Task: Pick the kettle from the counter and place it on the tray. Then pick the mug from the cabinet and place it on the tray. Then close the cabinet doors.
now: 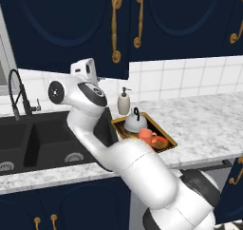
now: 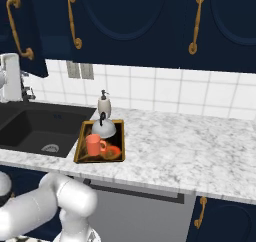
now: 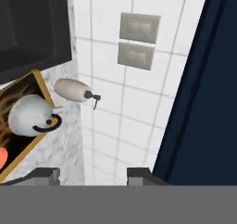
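Dark pincer [image 3: 94, 173] tips spread wide, empty, beside navy cabinet door [image 3: 203, 93]

The glossy white, rounded-link robot arm [image 1: 142, 172] is showing dark grey joint caps and black seams; two small dark grey fingertips [image 3: 139, 174] are tipping its end effector [image 3: 92, 176].

The white arm [image 1: 142, 172] sweeps up from the base, elbow bent by the dark joint [image 1: 56, 91], wrist raised high. The gripper [image 3: 92, 176] is rolled sideways, fingers [image 3: 45, 175] spread wide apart with nothing between them.
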Controlling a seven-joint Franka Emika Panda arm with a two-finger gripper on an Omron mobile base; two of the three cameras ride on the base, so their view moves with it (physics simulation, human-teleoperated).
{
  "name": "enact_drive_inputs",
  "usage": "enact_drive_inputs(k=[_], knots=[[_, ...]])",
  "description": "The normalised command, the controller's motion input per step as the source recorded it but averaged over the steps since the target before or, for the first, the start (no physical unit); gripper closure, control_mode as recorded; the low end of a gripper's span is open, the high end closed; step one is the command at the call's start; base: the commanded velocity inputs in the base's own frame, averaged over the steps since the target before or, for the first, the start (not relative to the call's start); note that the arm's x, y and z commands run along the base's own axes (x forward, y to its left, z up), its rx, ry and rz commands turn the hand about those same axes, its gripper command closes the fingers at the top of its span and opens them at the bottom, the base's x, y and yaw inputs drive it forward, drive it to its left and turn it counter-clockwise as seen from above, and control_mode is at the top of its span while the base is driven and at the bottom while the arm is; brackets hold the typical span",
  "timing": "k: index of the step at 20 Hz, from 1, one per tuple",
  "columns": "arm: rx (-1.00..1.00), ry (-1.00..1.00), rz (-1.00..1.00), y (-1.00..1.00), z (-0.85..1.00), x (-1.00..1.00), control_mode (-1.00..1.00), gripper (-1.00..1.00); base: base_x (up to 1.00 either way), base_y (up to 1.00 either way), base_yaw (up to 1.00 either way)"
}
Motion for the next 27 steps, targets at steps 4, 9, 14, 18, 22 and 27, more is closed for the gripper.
enact_drive_inputs(k=[4, 9, 14, 18, 22, 27], knots=[[0.12, 0.09, 0.18, -0.16, 0.36, 0.96, -1.0, -1.0, 0.0, 0.0, 0.0], [0.11, 0.08, 0.17, -0.05, 0.31, 1.0, -1.0, -1.0, 0.0, 0.0, 0.0], [0.07, 0.12, 0.15, 0.0, 0.15, 0.98, -1.0, -1.0, 0.0, 0.0, 0.0], [0.02, 0.14, 0.14, 0.0, -0.01, 0.91, -1.0, -1.0, 0.0, 0.0, 0.0], [0.0, 0.12, 0.12, 0.0, -0.04, 0.65, -1.0, -1.0, 0.0, 0.0, 0.0], [-0.02, 0.1, 0.05, 0.01, 0.0, 0.29, -1.0, -1.0, 0.0, 0.0, 0.0]])
